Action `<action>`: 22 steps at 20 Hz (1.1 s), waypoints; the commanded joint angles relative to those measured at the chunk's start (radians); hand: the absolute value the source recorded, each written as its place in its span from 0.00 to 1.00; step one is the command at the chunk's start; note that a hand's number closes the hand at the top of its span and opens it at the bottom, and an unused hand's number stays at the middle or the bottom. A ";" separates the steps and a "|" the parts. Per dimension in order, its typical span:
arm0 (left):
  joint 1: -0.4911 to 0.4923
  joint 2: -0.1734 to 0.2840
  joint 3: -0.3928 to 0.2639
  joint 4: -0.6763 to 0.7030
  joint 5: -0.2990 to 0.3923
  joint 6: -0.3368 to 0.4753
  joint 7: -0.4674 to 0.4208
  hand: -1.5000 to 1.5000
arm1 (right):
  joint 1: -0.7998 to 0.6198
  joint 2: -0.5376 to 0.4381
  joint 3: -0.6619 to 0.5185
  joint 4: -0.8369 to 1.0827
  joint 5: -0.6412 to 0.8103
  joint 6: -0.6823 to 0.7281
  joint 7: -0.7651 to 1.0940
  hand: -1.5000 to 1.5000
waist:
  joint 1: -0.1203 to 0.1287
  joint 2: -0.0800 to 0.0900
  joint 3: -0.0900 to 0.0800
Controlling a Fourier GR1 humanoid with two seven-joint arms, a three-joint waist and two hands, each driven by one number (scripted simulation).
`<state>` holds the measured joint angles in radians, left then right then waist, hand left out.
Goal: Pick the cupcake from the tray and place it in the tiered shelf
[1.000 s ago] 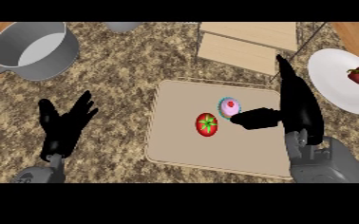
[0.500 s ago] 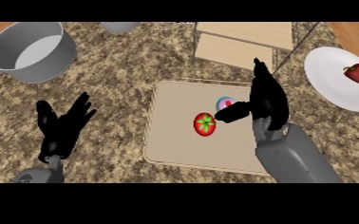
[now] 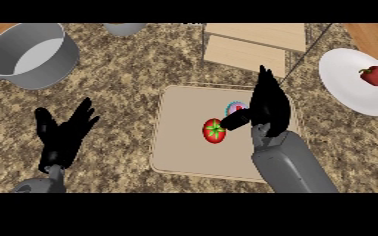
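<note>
right hand (image 3: pixel 267 106) hovers over the cupcake (image 3: pixel 236 108) on the tray (image 3: pixel 177 150), fingers straight, thumb beside the tomato (image 3: pixel 214 130).

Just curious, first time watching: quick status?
Right hand open over cupcake, not gripping. Left hand open, resting. Tomato beside cupcake on tray.

Cupcake (image 3: pixel 235 108): pink-frosted, on tray (image 3: pixel 181 155), mostly hidden. Tiered shelf (image 3: pixel 247 55): wooden, behind tray.

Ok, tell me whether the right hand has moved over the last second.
Yes. The right hand has moved left, from the tray's right edge to over the cupcake, nearer the tomato.
</note>
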<state>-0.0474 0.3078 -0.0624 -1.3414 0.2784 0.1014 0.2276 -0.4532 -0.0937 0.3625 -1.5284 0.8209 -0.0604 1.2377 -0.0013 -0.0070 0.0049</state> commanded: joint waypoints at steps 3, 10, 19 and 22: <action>-0.023 -0.004 0.011 0.057 -0.011 -0.002 0.005 0.50 | -0.045 0.090 -0.012 0.093 0.089 0.007 0.225 0.00 | 0.003 0.008 -0.006; 0.054 -0.014 0.008 0.008 -0.004 -0.026 -0.019 0.50 | 0.012 0.093 -0.064 0.155 0.160 0.007 0.168 0.00 | 0.007 0.006 -0.006; -0.014 -0.025 0.022 0.050 -0.035 -0.026 0.010 0.50 | -0.035 0.093 -0.066 0.231 0.159 -0.088 0.109 0.00 | 0.006 0.008 -0.005; -0.041 -0.036 0.016 -0.023 -0.036 0.011 0.110 0.50 | -0.019 0.093 -0.089 0.287 0.169 -0.126 0.041 0.00 | 0.006 0.007 -0.005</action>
<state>-0.0501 0.2907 -0.0412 -1.3692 0.2591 0.0812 0.2772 -0.4625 -0.0098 0.2471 -1.2775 0.9831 -0.1107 1.1438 0.0066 -0.0054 0.0015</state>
